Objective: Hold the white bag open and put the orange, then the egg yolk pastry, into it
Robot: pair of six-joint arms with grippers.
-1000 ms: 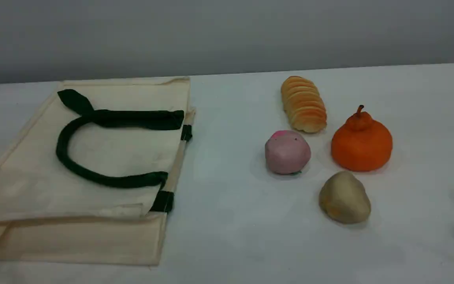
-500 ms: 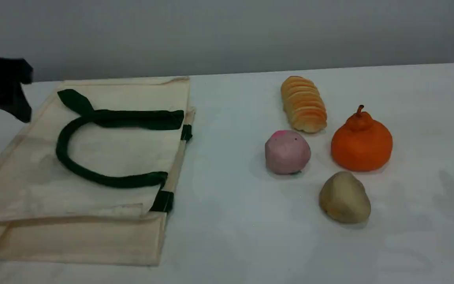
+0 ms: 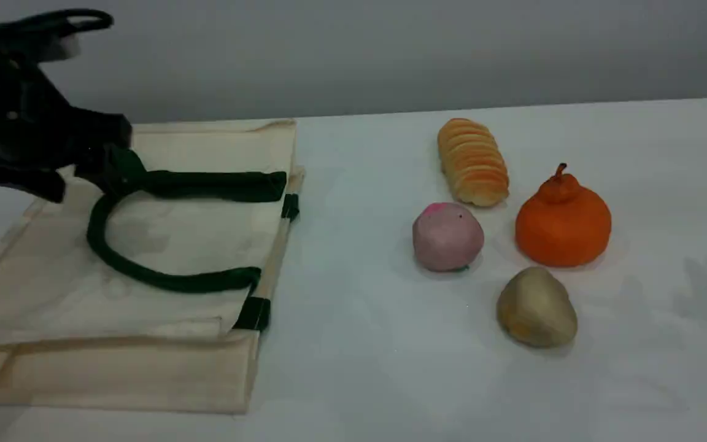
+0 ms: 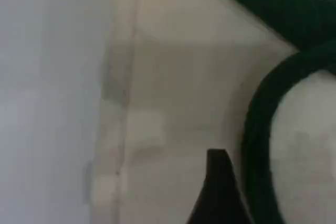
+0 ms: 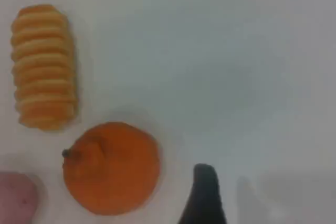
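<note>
Right now the orange sits at right beside a ridged bread loaf, a pink ball and, nearest, the egg yolk pastry, nothing blocking them. At left the white bag lies flat, the left gripper spread wide over its far corner. Only the right wrist view shows the right gripper, spread and empty, high above the table and well to the right of the orange.

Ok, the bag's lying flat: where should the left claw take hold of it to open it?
Probably the green handle lying on top of the white bag: its loop is the one raised part on flat cloth. Come straight down with the open left claw across the strap at its bend, away from the mouth edge facing the foods, then lift.
</note>
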